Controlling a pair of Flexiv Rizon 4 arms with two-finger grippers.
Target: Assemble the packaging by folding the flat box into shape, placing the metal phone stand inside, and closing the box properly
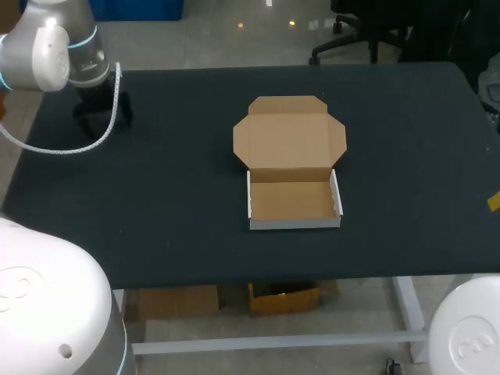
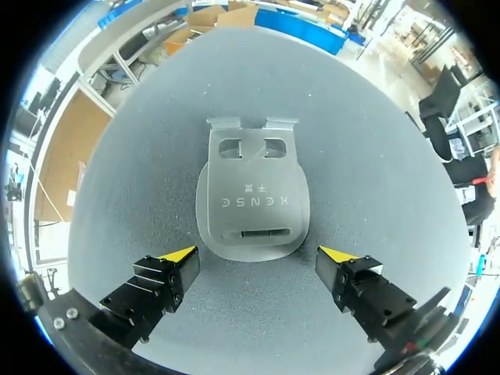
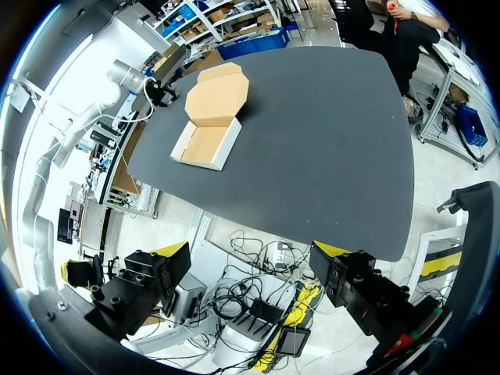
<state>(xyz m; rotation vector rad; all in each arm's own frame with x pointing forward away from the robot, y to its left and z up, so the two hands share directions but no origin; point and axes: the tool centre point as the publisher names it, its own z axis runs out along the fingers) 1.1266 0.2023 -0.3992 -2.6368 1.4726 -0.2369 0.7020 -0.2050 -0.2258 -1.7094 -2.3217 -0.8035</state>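
The cardboard box [image 1: 293, 201] stands mid-table as an open tray with white outer walls, and nothing lies in it. Its brown lid [image 1: 289, 137] stands raised behind it with the flaps spread. The box [image 3: 209, 117] also shows in the right wrist view, far ahead of my right gripper [image 3: 251, 250], which hangs open off the table's edge over the floor. The grey metal phone stand [image 2: 250, 203] lies flat on the dark table just ahead of my left gripper [image 2: 266, 254], whose open fingers do not touch it. In the head view my left gripper [image 1: 101, 113] is at the far left and hides the stand.
The black table [image 1: 406, 156] spreads wide around the box on all sides. A small yellow piece [image 1: 494, 201] sits at its right edge. My left arm [image 3: 117, 78] shows beyond the box in the right wrist view.
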